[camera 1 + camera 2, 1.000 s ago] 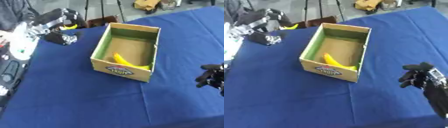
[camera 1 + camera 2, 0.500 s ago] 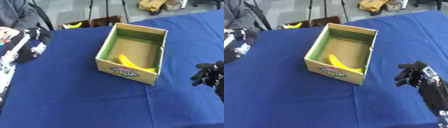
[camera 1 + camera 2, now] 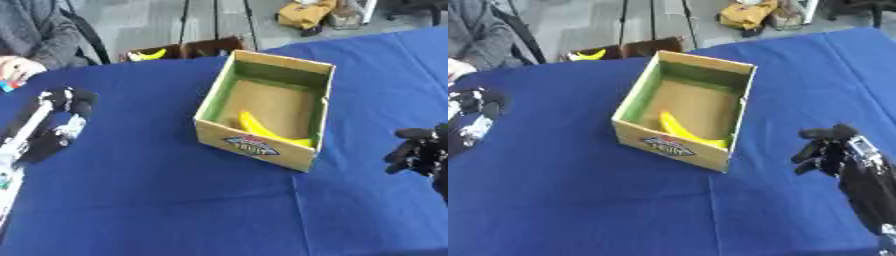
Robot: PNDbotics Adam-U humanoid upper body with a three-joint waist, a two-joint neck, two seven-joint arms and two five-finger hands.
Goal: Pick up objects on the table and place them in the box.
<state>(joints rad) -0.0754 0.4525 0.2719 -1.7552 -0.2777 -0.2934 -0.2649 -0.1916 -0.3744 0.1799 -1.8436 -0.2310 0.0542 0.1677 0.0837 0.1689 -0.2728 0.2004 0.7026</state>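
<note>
**Blue-draped bench with open box, one banana inside**

A bench (image 3: 157,200) covered in a dark blue cloth fills most of the view; beyond its far edge lies a grey floor. Near the middle of the bench stands an open cardboard box (image 3: 262,147), set askew, with green inner walls, a brown floor and a printed label on its near face. A yellow banana (image 3: 262,131) lies inside the box on the floor, against the near wall and reaching toward the near right corner.

To the right of the box, apart from it, the right hand (image 3: 829,150) hangs above the cloth near the right edge of the view. Its fingers (image 3: 814,134) are half open, only slightly bent, and hold nothing. At the left edge, the left arm lies along the bench, and the left hand (image 3: 63,97) shows as a dark, blurred shape at its far end, well apart from the box; its fingers are partly open.

Past the far edge of the bench, a second yellow banana (image 3: 147,55) rests in a dark brown container (image 3: 206,48) on the floor side. At the upper left, a person in a grey sleeve (image 3: 39,35) rests a hand (image 3: 19,67) on the far left corner of the bench.
</note>
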